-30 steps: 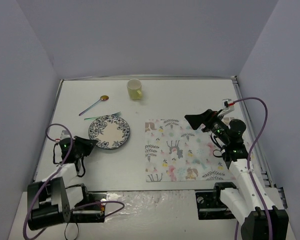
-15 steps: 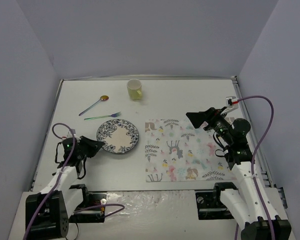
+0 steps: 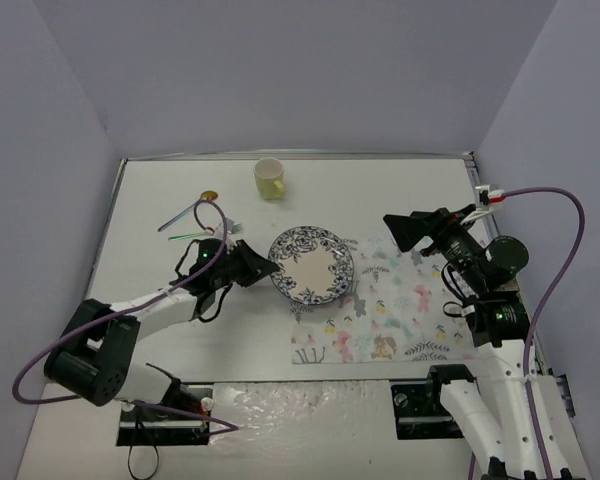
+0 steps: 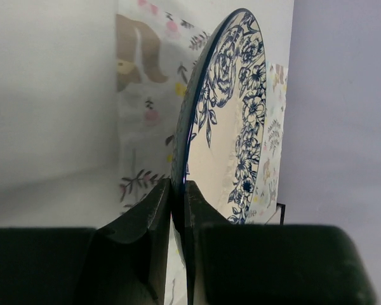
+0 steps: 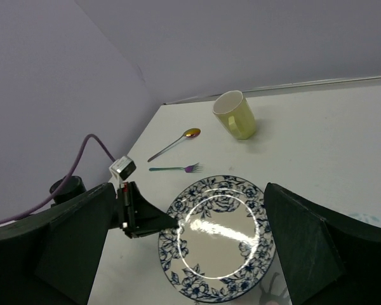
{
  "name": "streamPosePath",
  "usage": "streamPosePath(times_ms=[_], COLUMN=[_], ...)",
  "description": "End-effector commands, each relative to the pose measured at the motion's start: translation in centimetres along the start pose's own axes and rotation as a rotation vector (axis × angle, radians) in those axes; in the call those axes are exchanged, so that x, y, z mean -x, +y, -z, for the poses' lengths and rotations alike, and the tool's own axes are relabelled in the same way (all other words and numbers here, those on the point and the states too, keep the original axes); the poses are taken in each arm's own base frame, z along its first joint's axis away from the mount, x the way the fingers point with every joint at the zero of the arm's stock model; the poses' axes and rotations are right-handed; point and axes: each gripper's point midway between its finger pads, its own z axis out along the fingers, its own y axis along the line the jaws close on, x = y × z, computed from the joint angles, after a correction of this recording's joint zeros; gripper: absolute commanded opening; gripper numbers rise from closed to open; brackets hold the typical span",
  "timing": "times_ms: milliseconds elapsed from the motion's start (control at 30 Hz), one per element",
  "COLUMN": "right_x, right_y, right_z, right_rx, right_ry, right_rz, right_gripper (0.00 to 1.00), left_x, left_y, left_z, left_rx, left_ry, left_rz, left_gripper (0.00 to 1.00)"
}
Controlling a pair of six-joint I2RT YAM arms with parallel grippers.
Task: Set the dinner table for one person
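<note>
The left end effector [image 3: 265,270] is clenched on the left rim of the blue-flowered plate [image 3: 312,265], which sits over the near-middle of the white bench [image 3: 170,180], its right part overlapping the left end of the printed mat [image 3: 400,300]. The mat's middle lies to the plate's right, along the mat's long left-to-right axis, so I'd judge the carry goes that way. The right end effector [image 3: 408,230], fingers spread wide and holding nothing, hovers by the mat's far edge, nearer that middle. The left wrist view shows the fingers [image 4: 159,210] pinching the rim on both faces. The right wrist view shows the cup [image 5: 236,114], spoon [image 5: 178,143] and fork [image 5: 174,169] waiting beyond.
</note>
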Motion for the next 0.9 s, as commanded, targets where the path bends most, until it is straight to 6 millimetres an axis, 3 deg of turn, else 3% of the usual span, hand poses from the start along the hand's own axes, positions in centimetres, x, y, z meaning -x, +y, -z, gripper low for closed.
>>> streamPosePath(times_ms=[0,100,200,300,600,867], right_x=[2.4,2.5,2.7,2.7,2.4,2.0], right_y=[2.0,2.1,2.2,2.3,2.1,1.8], right_z=[0.7,0.9,1.1,1.3,1.5,1.7], right_rx=[0.034,0.026,0.020,0.015,0.002,-0.005], right_ry=[-0.055,-0.050,-0.048,-0.045,-0.036,-0.026], right_rz=[0.061,0.073,0.085,0.093,0.105,0.111], right_gripper=[1.00,1.00,1.00,1.00,1.00,1.00], left_x=[1.1,-1.0,-2.7,-4.0,-8.5,-10.4], left_y=[-12.5,-15.7,-16.9,-18.7,-20.5,-21.5], left_z=[-3.1,-5.4,-7.3,-8.0,-11.1,-12.8], left_rx=[-0.363,-0.427,-0.444,-0.486,-0.528,-0.531], left_ry=[-0.033,0.019,0.054,0.073,0.164,0.194], left_rz=[-0.077,-0.103,-0.119,-0.129,-0.132,-0.142], left_gripper=[0.00,0.00,0.00,0.00,0.00,0.00])
